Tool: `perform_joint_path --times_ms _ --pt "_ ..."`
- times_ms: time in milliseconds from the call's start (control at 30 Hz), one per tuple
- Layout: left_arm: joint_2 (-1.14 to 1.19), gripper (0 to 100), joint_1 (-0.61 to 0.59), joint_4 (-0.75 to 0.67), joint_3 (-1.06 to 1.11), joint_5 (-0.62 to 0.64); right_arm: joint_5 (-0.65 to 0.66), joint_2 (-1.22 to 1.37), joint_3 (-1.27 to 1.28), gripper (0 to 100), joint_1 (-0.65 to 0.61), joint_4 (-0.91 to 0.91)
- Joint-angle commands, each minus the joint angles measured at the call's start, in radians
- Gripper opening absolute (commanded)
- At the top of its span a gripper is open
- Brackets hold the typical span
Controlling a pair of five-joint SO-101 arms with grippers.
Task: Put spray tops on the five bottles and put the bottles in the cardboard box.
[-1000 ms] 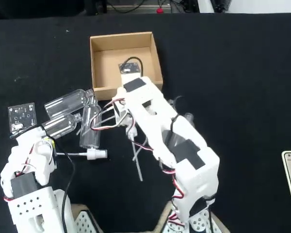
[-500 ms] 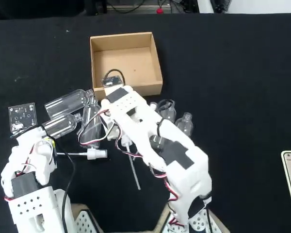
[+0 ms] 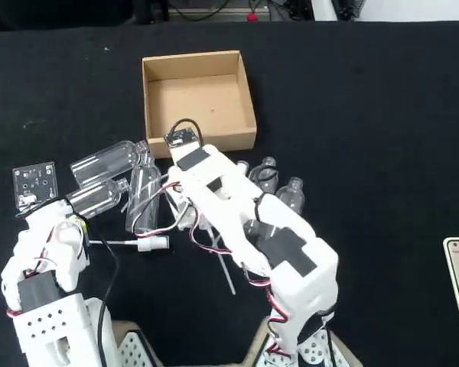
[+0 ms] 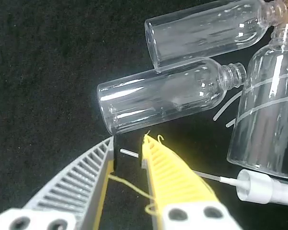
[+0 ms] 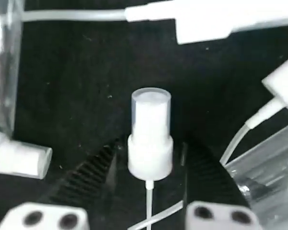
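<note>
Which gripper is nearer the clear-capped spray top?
Right. The right gripper straddles the spray top, a jaw on each side; the left gripper sits at a lying bottle's base.

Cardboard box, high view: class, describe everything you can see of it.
The cardboard box is brown, square and open-topped, with low upright walls and a bare floor. It sits flat on the black table, beyond the lying bottles. The right arm crosses in front of its near wall; contact cannot be told.
</note>
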Motion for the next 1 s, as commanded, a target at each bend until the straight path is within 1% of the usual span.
perform_joint_path --times_ms 0,67,133,233,333,433,533,633,733,833,900,967 --pt "-0.009 11 -0.005 -0.008 -0.016 0.008 0.043 -0.051 0.002 14.5 0.003 -0.026" --pt "-0.009 11 -0.005 -0.008 -0.015 0.008 0.041 -0.058 -0.001 13.9 0.011 -0.026" --pt "-0.009 11 -0.005 -0.006 -0.015 0.008 0.043 -0.082 -0.022 9.3 0.011 -0.012" --pt "-0.009 11 -0.005 -0.006 -0.015 0.009 0.046 -0.18 -0.094 3.4 0.017 0.084" --pt "-0.009 11 -0.004 -0.006 -0.022 0.009 0.107 -0.309 -0.189 3.8 0.049 0.193" --pt "-0.009 11 -0.004 -0.014 -0.024 0.006 0.126 -0.412 -0.26 4.6 0.114 0.273" --pt "-0.005 11 -0.004 -0.014 -0.053 0.003 0.167 -0.51 -0.318 4.6 0.218 0.351" --pt "0.003 11 -0.002 -0.012 -0.134 0.003 0.203 -0.591 -0.341 4.7 0.354 0.414" --pt "0.048 11 0.068 0.008 -0.225 -0.049 0.209 -0.648 -0.337 4.7 0.535 0.462" --pt "0.204 11 0.166 0.049 -0.341 -0.069 0.213 -0.699 -0.303 4.7 0.704 0.465" --pt "0.356 11 0.203 0.078 -0.447 -0.068 0.213 -0.728 -0.26 4.7 0.776 0.45" --pt "0.519 11 0.228 0.12 -0.568 -0.072 0.213 -0.762 -0.197 4.7 0.815 0.414"
